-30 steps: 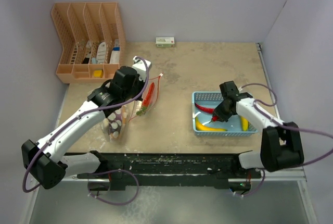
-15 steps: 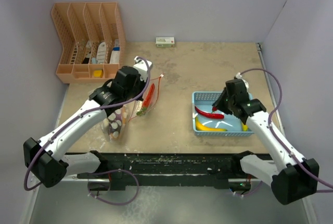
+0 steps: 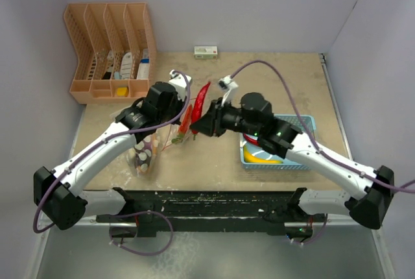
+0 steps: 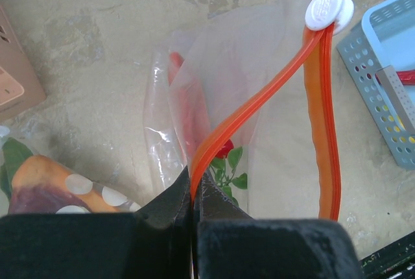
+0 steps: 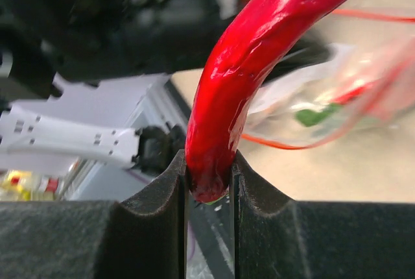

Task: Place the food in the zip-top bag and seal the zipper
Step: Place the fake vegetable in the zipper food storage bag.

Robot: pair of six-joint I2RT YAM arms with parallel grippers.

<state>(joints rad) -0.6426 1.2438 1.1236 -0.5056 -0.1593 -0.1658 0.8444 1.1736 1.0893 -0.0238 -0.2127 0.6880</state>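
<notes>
The clear zip-top bag (image 3: 150,148) lies left of centre, its mouth lifted. My left gripper (image 3: 174,113) is shut on the red-orange zipper (image 4: 259,110), pinching the near end of one side (image 4: 192,191); the white slider (image 4: 327,10) sits at the far end. A green leafy piece (image 4: 228,167), a red chili (image 4: 185,110) and an orange-red chunk (image 4: 39,178) lie inside the bag. My right gripper (image 3: 198,125) is shut on the end of another red chili (image 3: 203,96), held upright in the air beside the bag's mouth (image 5: 240,78). A yellow banana piece (image 3: 260,157) lies in the basket.
The light blue basket (image 3: 308,124) sits right of centre, partly under my right arm. A peach desk organiser (image 3: 110,45) stands at the back left. A small white box (image 3: 205,51) lies at the back wall. Walls close in both sides.
My right arm has lifted the red chili out of the basket and carried it left to the bag's mouth. My left gripper has kept its hold on the zipper, barely moving.
</notes>
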